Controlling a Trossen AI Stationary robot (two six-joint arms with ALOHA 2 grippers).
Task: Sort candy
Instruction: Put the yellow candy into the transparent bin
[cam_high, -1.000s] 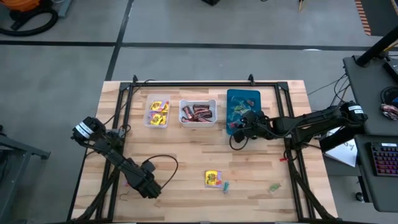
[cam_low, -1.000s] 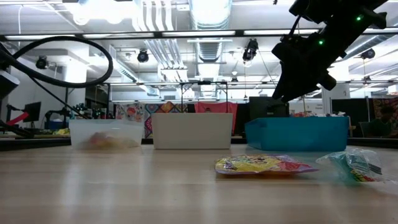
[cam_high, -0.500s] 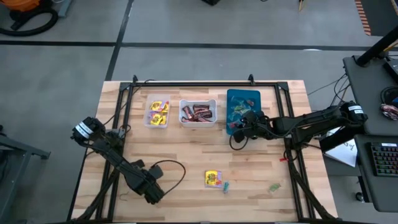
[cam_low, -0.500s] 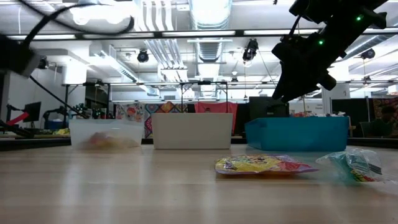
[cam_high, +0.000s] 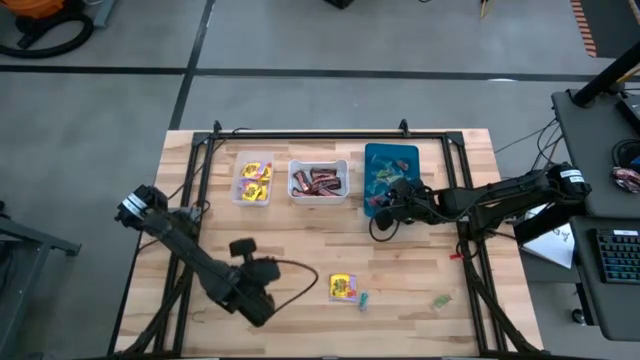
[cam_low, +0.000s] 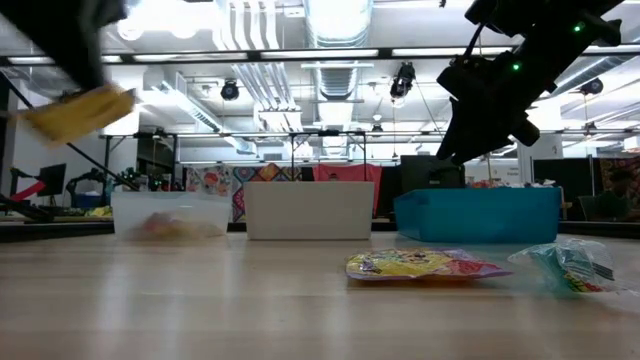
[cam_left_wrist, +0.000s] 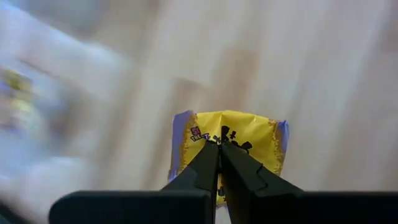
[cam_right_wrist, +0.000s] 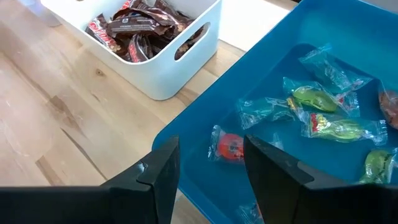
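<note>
Two arms were over the table. The left gripper (cam_left_wrist: 219, 149) had its fingers pressed together on a yellow candy packet (cam_left_wrist: 229, 140), which stuck out just past the fingertips with its broad printed face toward the wrist camera and its long axis running across the fingers. In the high view this gripper (cam_high: 256, 296) sat in the lower left of the frame, above the wooden table (cam_high: 300, 230), though the packet itself could not be made out there. In the low view the packet (cam_low: 78, 112) hung in the upper left, well off the tabletop, tilted with its right end higher.

The right gripper (cam_right_wrist: 208, 162) hovered with its fingers apart and nothing between them, directly over the near edge of the blue bin (cam_right_wrist: 211, 109). Clear-wrapped green and red sweets (cam_right_wrist: 323, 118) lay in that bin just beyond the fingertips, pointing every which way. In the high view this gripper (cam_high: 388, 200) was right of centre, at the lower edge of the blue bin (cam_high: 405, 152).

Left of the blue bin stood the white bin (cam_high: 318, 181) with dark brown-red bars (cam_high: 318, 180) heaped in it, and further left the clear bin (cam_high: 253, 182) holding yellow packets (cam_high: 256, 180).

Loose on the table in the lower middle of the high view lay another yellow packet (cam_high: 342, 287), a small teal piece (cam_high: 363, 299) just beside its lower right corner, and a green-wrapped piece (cam_high: 442, 300) well apart to the right.
</note>
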